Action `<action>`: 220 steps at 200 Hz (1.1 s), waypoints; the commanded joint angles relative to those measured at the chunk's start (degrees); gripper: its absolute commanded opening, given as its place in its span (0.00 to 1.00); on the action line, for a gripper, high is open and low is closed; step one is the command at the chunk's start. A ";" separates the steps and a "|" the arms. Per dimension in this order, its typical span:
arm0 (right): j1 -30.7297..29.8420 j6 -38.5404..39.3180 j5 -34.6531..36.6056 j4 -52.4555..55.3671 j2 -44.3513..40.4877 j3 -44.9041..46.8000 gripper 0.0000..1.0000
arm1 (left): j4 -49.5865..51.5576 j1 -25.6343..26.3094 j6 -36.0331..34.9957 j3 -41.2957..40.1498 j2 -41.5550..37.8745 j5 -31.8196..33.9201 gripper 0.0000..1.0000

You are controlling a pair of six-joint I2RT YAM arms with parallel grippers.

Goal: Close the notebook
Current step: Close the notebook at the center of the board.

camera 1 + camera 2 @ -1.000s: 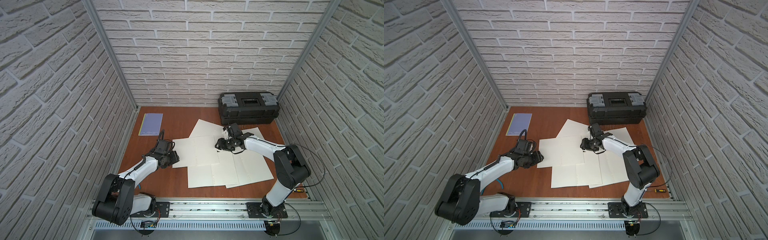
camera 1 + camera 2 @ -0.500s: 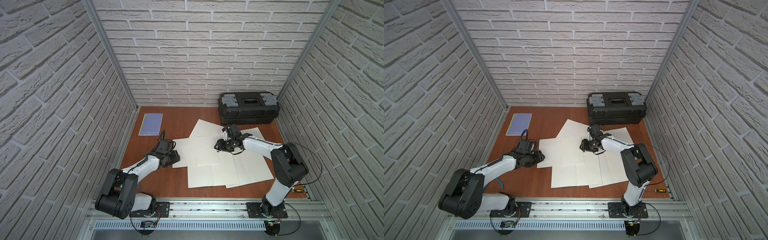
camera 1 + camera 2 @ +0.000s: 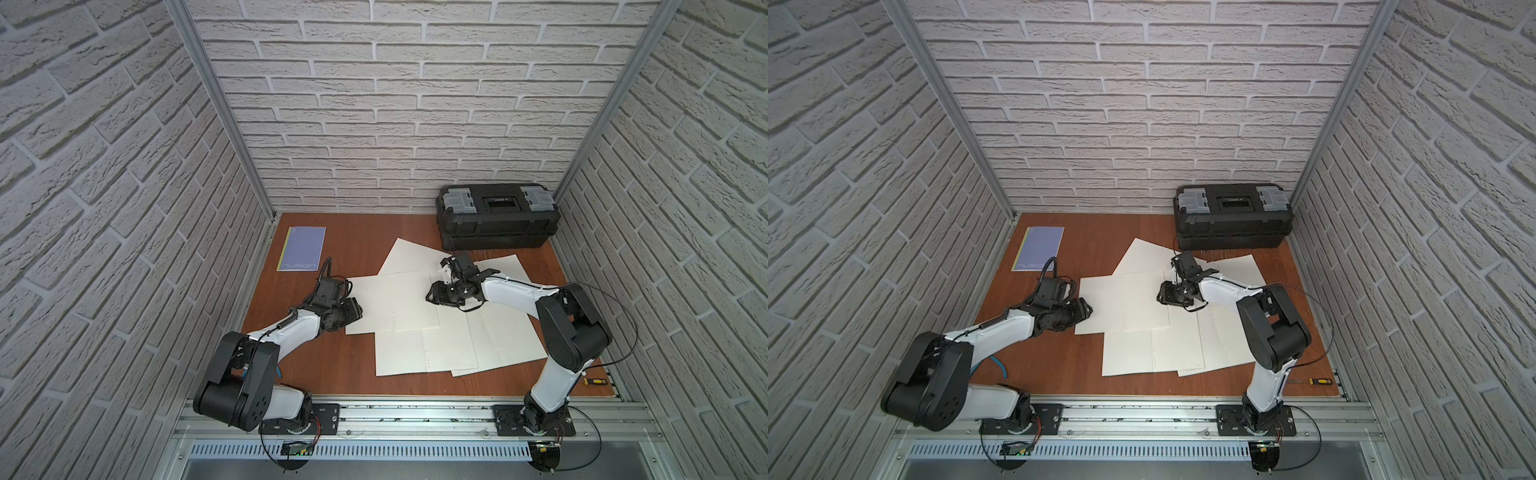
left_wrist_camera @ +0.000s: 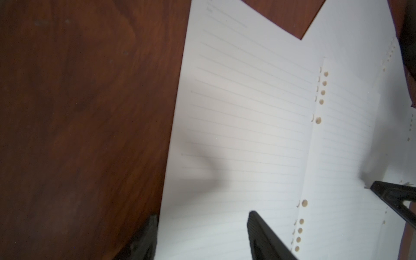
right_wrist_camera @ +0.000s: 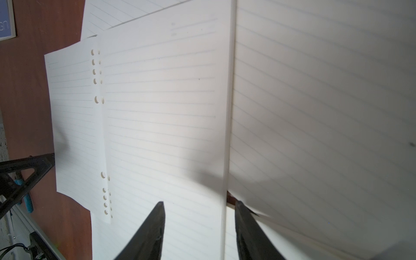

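A lilac notebook lies flat with its cover shut at the back left of the table; its corner also shows in the right wrist view as the notebook. Several open lined notebooks are spread over the middle. My left gripper is open at the open notebooks' left edge, with one finger over bare wood and one finger over paper. My right gripper is open, low over the open notebooks, its jaws on either side of a notebook's edge.
A black toolbox stands at the back right, just beyond the open notebooks. A small yellow-handled screwdriver lies at the front right corner. Brick walls close in three sides of the wooden table.
My left gripper has stayed about where it was, at the open notebooks' edge. The right gripper has stayed about where it was, its jaws slightly narrower.
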State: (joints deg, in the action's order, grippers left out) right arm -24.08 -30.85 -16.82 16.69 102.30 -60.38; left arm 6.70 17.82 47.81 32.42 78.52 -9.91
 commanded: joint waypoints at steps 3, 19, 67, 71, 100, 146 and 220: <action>-0.86 -0.43 -0.52 -2.18 1.01 0.75 0.50 | 0.29 0.62 0.70 -2.06 1.02 -1.26 0.64; -1.12 -0.59 -0.46 -2.27 1.38 0.79 0.50 | 0.17 0.62 0.70 -2.10 0.63 -1.47 0.64; -1.81 -0.92 -0.41 -2.87 1.85 1.31 0.50 | 0.10 0.62 0.79 -2.28 -1.30 -2.42 0.64; -1.85 -0.96 -0.39 -2.91 1.85 1.37 0.50 | 0.10 0.64 0.79 -2.32 -1.54 -2.54 0.64; -2.11 -1.13 -0.48 -3.15 1.84 1.67 0.50 | 0.33 0.55 0.79 -2.30 -3.75 -3.43 0.64; -2.38 -1.15 -0.52 -3.19 1.69 1.76 0.50 | 1.46 0.48 1.01 -2.12 -6.94 -4.22 0.64; -2.55 -1.34 -0.50 -3.47 1.59 1.93 0.50 | 1.56 0.51 1.84 -1.58 -10.27 -6.56 0.64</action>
State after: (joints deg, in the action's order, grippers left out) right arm -25.50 -31.31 -16.29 14.17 103.68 -59.40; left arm 9.08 17.82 48.73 30.61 69.84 -13.78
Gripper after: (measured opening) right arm 0.496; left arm 0.637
